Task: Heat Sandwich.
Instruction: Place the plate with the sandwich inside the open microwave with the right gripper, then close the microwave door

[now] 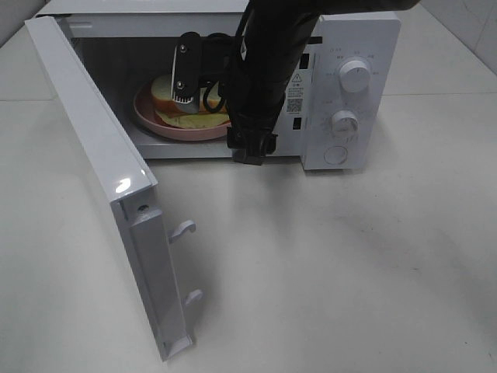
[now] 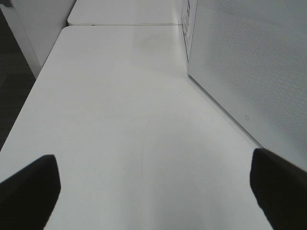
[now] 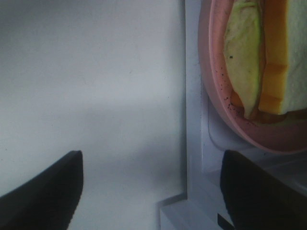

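Observation:
The sandwich of white bread with a tan crust and a pale green layer lies on the round pink plate inside the open microwave. My right gripper hovers outside the cavity just in front of and above the plate, with its jaws apart and nothing between them. In the right wrist view the sandwich and the plate sit beyond the open gripper, close to one finger. My left gripper is open and empty over the bare table, out of the high view.
The microwave door stands swung wide open to the left, with its latch hooks toward the front. Two round knobs sit on the panel at the right. In the left wrist view the door's mesh panel stands beside the left gripper.

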Robot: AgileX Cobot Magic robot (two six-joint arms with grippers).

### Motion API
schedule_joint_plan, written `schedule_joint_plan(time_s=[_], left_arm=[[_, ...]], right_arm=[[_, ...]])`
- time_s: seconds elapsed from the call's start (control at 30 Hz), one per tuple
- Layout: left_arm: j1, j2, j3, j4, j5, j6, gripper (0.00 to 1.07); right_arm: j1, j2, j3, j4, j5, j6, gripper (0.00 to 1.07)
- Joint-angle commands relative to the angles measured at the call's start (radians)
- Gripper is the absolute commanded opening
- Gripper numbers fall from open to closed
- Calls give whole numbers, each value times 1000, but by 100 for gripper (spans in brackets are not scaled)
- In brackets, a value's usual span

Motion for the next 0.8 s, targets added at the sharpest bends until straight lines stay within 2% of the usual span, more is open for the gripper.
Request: schedule_joint_plan(time_s=[0.03,0.47,0.8], left_arm=[[1,-28,1,3,-8,-1,101],[1,-28,1,3,-8,-1,101],[1,-28,1,3,-8,-1,101]], right_arm=[[11,-45,42,-17,-5,9,76],[30,-185,182,-21,-2,81,76],[30,-318,341,-21,-24,174,76]])
